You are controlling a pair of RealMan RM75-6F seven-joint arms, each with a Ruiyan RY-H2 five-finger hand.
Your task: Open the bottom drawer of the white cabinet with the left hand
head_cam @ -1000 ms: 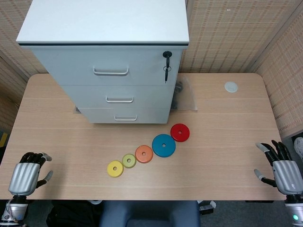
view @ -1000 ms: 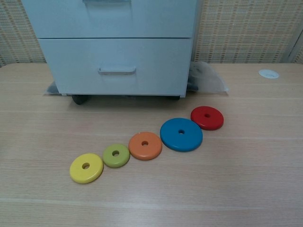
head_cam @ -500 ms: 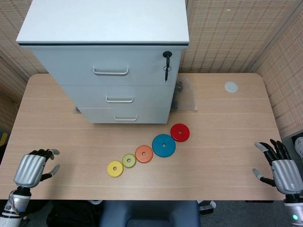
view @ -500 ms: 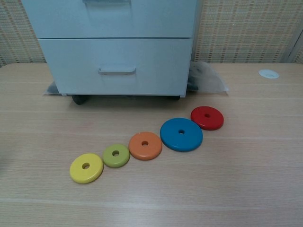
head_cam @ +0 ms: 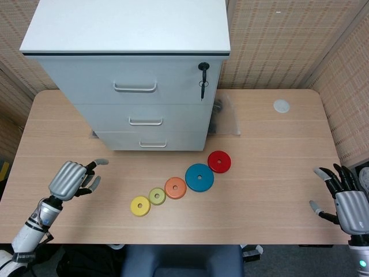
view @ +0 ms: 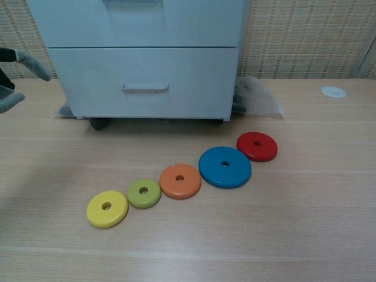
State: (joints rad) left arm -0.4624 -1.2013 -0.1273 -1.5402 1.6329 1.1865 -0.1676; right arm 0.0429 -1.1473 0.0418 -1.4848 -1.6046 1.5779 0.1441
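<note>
My left robot hand (head_cam: 72,179) hovers empty, fingers apart, so I should reach toward two o'clock and hook the bottom drawer's handle (head_cam: 153,144), low on the white cabinet (head_cam: 132,75).

Yellow disc (head_cam: 140,205), green disc (head_cam: 157,196), orange disc (head_cam: 175,187), blue disc (head_cam: 199,178) and red disc (head_cam: 219,161) lay in a rising diagonal row on the table (head_cam: 271,173).
</note>
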